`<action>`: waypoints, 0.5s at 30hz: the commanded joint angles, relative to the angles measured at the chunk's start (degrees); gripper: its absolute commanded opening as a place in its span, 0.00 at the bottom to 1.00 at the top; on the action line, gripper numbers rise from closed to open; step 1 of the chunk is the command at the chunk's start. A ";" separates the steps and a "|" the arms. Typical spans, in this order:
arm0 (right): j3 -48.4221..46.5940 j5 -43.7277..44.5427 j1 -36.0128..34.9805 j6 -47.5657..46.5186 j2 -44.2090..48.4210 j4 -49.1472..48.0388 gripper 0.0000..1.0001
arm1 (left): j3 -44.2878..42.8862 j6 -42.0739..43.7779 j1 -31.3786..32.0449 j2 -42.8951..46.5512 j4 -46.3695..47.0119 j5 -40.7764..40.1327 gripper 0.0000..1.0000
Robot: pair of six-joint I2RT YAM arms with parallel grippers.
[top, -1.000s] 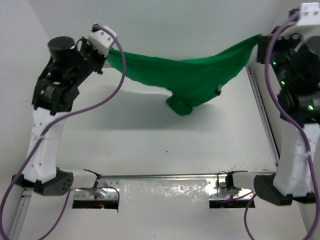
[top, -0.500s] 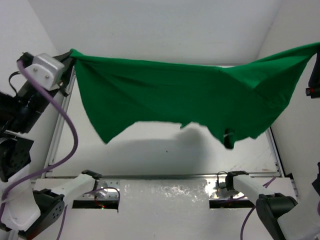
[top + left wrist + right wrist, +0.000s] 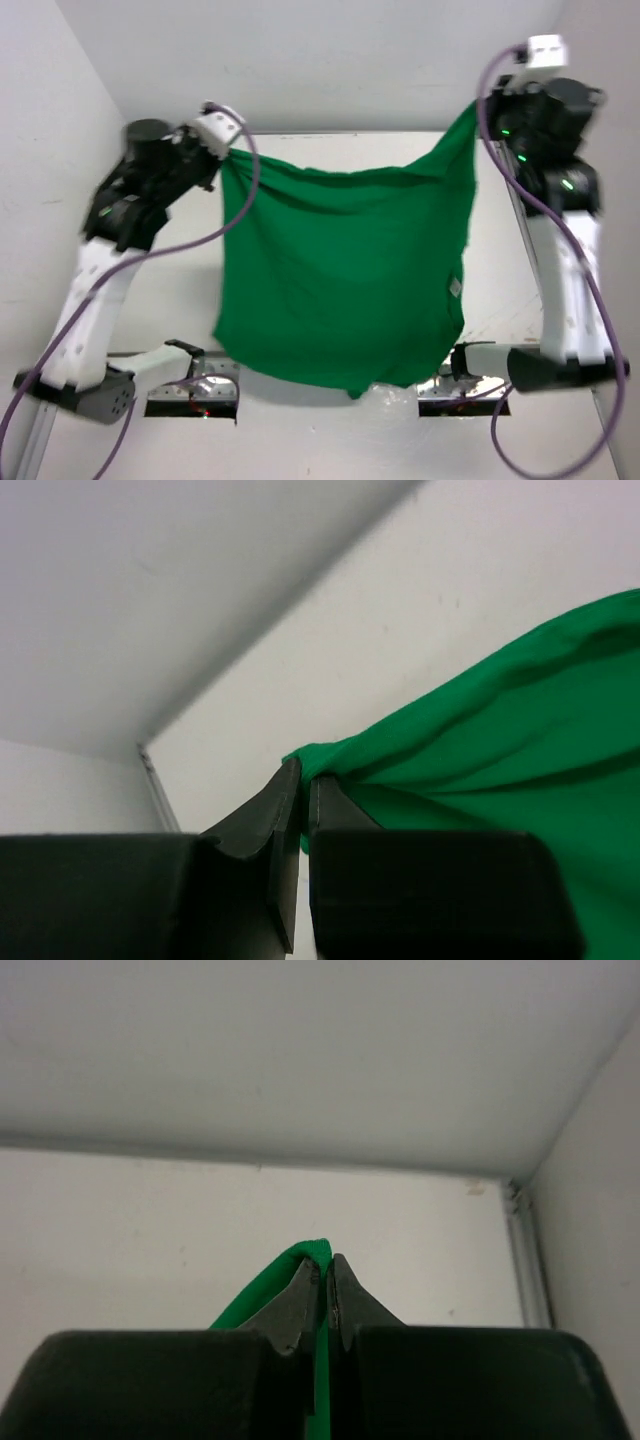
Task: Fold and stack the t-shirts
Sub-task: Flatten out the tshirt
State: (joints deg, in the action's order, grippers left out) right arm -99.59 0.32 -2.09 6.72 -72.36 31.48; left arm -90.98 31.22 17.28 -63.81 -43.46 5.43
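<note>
A bright green t-shirt point(image 3: 345, 275) hangs spread in the air between both arms, its lower edge down over the near rail. My left gripper point(image 3: 222, 155) is shut on its upper left corner; in the left wrist view the cloth point(image 3: 500, 750) runs out from between the closed tips point(image 3: 303, 780). My right gripper point(image 3: 478, 108) is shut on the upper right corner; in the right wrist view a green fold point(image 3: 310, 1255) sticks out between the closed tips point(image 3: 325, 1265). A small white tag point(image 3: 454, 287) shows on the shirt's right side.
The white table point(image 3: 180, 290) lies below, with white walls on three sides. A metal rail point(image 3: 150, 355) runs along the near edge, with the arm bases point(image 3: 95, 385) at its ends. A side rail point(image 3: 527, 1250) runs along the right wall.
Both arms have swung inward and back from a very wide stretch. The shirt, pulled taut and high half a second ago, now hangs down as a broad sheet.
</note>
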 commanded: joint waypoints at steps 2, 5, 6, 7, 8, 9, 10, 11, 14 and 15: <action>6.41 -3.57 -0.20 3.12 -9.10 -11.87 0.00 | 8.88 0.77 -0.40 -6.75 10.92 -4.72 0.00; 8.18 -3.31 -0.55 4.08 -18.50 -16.44 0.00 | 12.92 0.42 -1.89 -13.95 16.82 -4.64 0.00; 8.27 -2.61 -0.64 4.44 -21.04 -18.28 0.00 | 13.45 0.59 -2.85 -18.76 18.92 -4.81 0.00; 8.01 -1.99 -0.72 4.88 -26.20 -19.00 0.00 | 12.85 0.33 -3.39 -21.76 19.55 -5.08 0.00; 7.66 -1.29 -0.90 5.75 -28.78 -19.87 0.00 | 11.89 0.07 -4.78 -24.75 19.82 -5.17 0.00; 7.40 -0.41 -0.90 6.28 -31.33 -21.54 0.00 | 9.01 -0.11 -5.41 -30.96 19.38 -5.17 0.00; 6.96 0.55 -0.81 6.90 -36.14 -22.42 0.00 | 7.32 -0.02 -5.76 -34.15 18.95 -5.17 0.00; 5.48 1.08 -0.81 8.12 -38.71 -23.13 0.00 | 6.00 0.76 -5.94 -36.88 19.03 -5.86 0.00; 0.99 2.23 -0.90 11.03 -47.50 -26.38 0.00 | 2.74 0.25 -6.81 -45.60 23.93 -9.91 0.00; -0.24 2.41 -0.81 11.47 -49.27 -28.21 0.00 | 0.74 -0.37 -7.17 -48.83 26.30 -9.91 0.00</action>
State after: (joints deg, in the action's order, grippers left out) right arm -94.56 0.78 -2.72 14.46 -118.83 11.77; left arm -85.65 31.59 11.22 -109.36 -25.36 -1.56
